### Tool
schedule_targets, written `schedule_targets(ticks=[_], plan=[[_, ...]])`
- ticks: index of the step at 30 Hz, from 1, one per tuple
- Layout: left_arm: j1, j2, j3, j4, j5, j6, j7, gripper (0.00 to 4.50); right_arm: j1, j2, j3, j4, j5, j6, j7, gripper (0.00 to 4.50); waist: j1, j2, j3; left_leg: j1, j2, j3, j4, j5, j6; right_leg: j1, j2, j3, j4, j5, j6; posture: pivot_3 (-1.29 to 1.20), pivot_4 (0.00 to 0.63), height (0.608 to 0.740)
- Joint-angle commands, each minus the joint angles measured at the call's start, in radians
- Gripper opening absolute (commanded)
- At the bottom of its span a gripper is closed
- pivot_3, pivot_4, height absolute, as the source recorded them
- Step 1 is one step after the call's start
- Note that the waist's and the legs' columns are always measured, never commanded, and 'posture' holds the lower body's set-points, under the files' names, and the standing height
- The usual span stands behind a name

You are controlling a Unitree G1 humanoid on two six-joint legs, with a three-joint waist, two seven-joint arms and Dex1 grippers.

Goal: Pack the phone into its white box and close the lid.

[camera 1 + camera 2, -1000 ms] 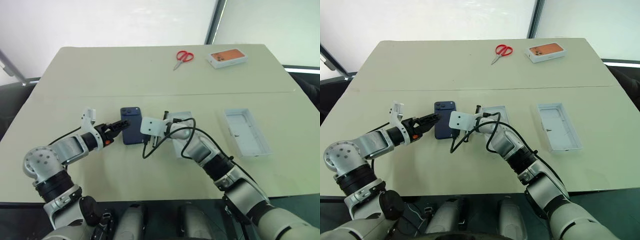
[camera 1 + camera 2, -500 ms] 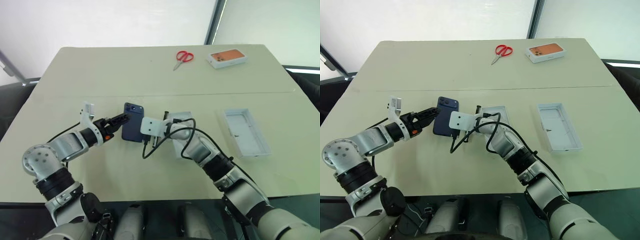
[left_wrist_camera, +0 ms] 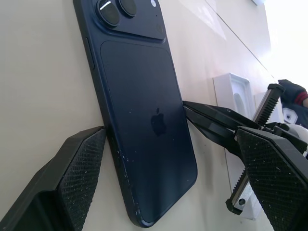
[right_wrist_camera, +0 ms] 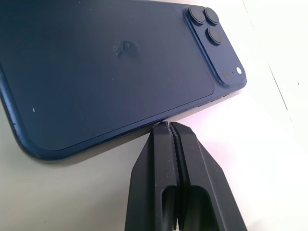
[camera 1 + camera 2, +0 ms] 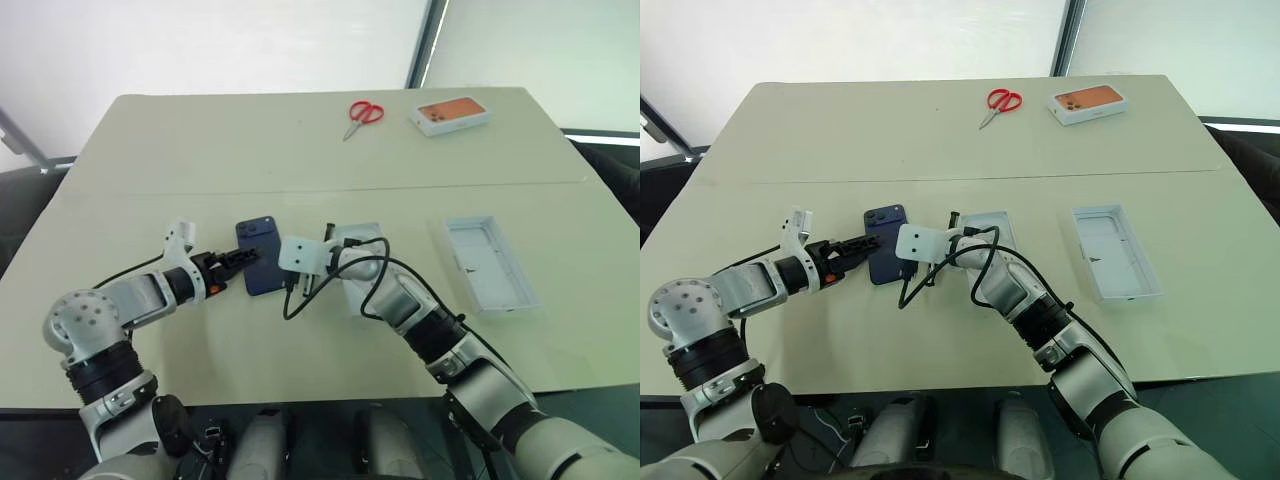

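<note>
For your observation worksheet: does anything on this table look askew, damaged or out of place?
The phone lies camera-side up and slightly askew on the table, outside the white box. Its dark back carries pale specks. Nothing looks broken.

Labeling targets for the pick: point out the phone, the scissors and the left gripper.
phone (image 5: 262, 255): left eye view, middle of its back.
scissors (image 5: 364, 113): left eye view, red handles.
left gripper (image 3: 168, 187): left wrist view, midway between the fingertips, over the phone's lower back.

left hand (image 5: 243, 259) fingers spread, right hand (image 4: 169, 129) fingers pressed together
</note>
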Motion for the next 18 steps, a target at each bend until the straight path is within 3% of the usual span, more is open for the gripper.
schedule_targets(ticks=[1, 8, 16, 18], plan=[[-0.005, 0.051, -0.027, -0.01, 0.032, -0.03, -0.013, 4.5, -0.032, -0.018, -0.003, -0.027, -0.021, -0.024, -0.003, 0.05, 0.0, 0.0, 0.0, 0.0, 0.0, 0.0, 0.0, 0.0, 0.0, 0.0, 0.0, 0.0, 0.0, 0.0, 0.0, 0.0, 0.15, 0.697], [0.011, 0.101, -0.12, -0.013, 0.08, -0.045, -0.039, 4.5, -0.04, -0.043, 0.045, -0.006, -0.081, -0.088, -0.006, 0.05, 0.0, 0.0, 0.0, 0.0, 0.0, 0.0, 0.0, 0.0, 0.0, 0.0, 0.0, 0.0, 0.0, 0.0, 0.0, 0.0, 0.15, 0.697], [-0.002, 0.039, -0.143, -0.033, 0.063, 0.007, -0.062, 4.5, -0.037, 0.008, 0.063, 0.034, -0.079, -0.114, 0.003, 0.05, 0.0, 0.0, 0.0, 0.0, 0.0, 0.0, -0.001, 0.0, 0.0, 0.0, 0.0, 0.0, 0.0, 0.0, 0.0, 0.0, 0.15, 0.697], [0.001, -0.014, -0.141, -0.04, 0.042, 0.024, -0.05, 4.5, -0.031, 0.025, 0.056, 0.036, -0.059, -0.111, 0.014, 0.05, 0.0, 0.0, 0.0, 0.0, 0.0, 0.0, -0.001, 0.0, -0.001, 0.0, 0.0, 0.0, 0.0, 0.0, 0.0, 0.0, 0.15, 0.697]])
